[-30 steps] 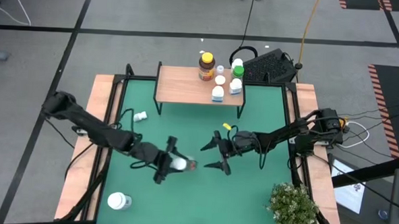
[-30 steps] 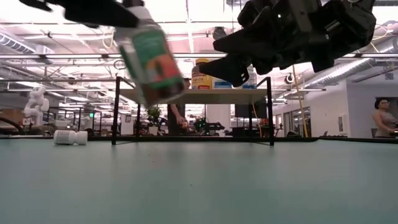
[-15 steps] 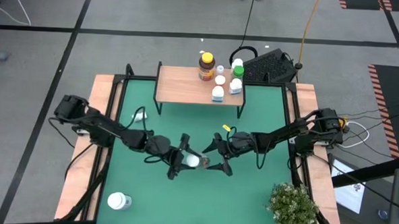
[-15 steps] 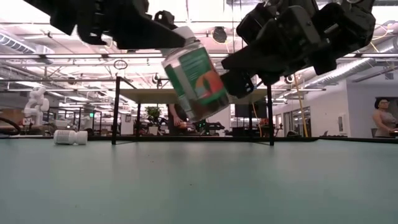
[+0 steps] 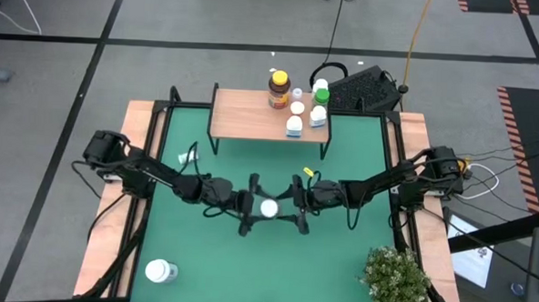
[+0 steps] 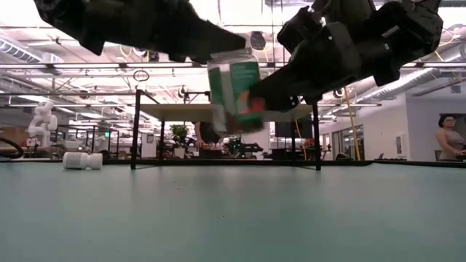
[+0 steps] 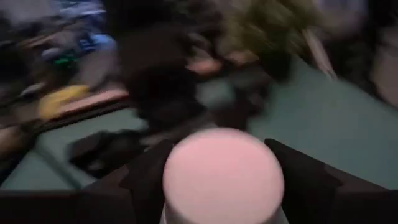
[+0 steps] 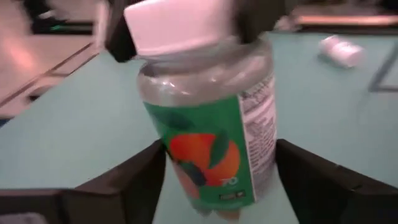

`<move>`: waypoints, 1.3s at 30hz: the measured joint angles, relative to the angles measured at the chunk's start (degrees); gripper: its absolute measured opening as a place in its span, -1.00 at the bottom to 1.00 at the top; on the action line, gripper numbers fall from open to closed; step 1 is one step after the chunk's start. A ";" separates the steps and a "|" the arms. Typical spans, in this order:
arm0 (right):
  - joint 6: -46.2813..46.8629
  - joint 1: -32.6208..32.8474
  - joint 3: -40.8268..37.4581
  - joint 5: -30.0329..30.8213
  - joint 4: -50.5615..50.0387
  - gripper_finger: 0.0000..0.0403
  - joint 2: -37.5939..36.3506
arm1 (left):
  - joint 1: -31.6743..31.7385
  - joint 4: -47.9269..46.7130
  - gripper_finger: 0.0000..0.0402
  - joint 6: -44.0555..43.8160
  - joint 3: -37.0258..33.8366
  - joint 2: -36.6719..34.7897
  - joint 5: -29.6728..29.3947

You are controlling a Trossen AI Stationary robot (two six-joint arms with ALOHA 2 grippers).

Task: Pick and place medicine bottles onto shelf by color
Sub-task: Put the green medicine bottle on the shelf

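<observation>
A: Where's the clear white-capped bottle with the green and orange label [image 5: 269,207]?

B: Mid-table, above the mat, pinched by the left gripper [image 5: 252,205].

A: The right gripper [image 5: 294,207]?

B: Stretched inward, fingers spread either side of it.

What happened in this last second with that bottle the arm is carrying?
The left gripper, shut on the green-labelled bottle, carried it rightward above the table to the right gripper, whose open fingers now sit on either side of it, apparently for a handover. The bottles on the shelf, the lying white bottle and the large white bottle stayed put.
</observation>
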 joint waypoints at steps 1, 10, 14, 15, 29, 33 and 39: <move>-0.17 -0.02 0.10 2.68 -0.02 0.27 -0.02 | 0.14 1.69 0.31 -2.63 0.01 -0.54 -1.44; -7.05 2.00 -0.05 16.14 1.99 -0.12 0.00 | -0.32 -2.41 0.93 -10.36 0.15 -3.62 -5.05; -7.62 2.10 -0.05 13.90 1.96 -0.26 0.00 | -0.53 -8.25 0.97 -11.87 0.11 -3.49 -6.24; -7.81 2.06 -0.06 13.85 1.66 -0.29 0.00 | -0.49 -8.70 0.95 -12.92 0.11 -3.49 -7.31; 3.69 -3.34 1.23 7.78 -0.94 0.11 0.01 | -0.71 -20.19 0.72 -21.09 0.14 -7.81 -17.68; 4.85 -2.97 4.04 7.78 -2.62 0.45 2.99 | -0.71 -20.28 0.67 -21.34 0.13 -8.07 -18.17; 9.64 -2.92 9.82 7.61 -5.08 0.76 12.43 | -0.71 -21.88 0.61 -22.13 0.13 -8.01 -18.17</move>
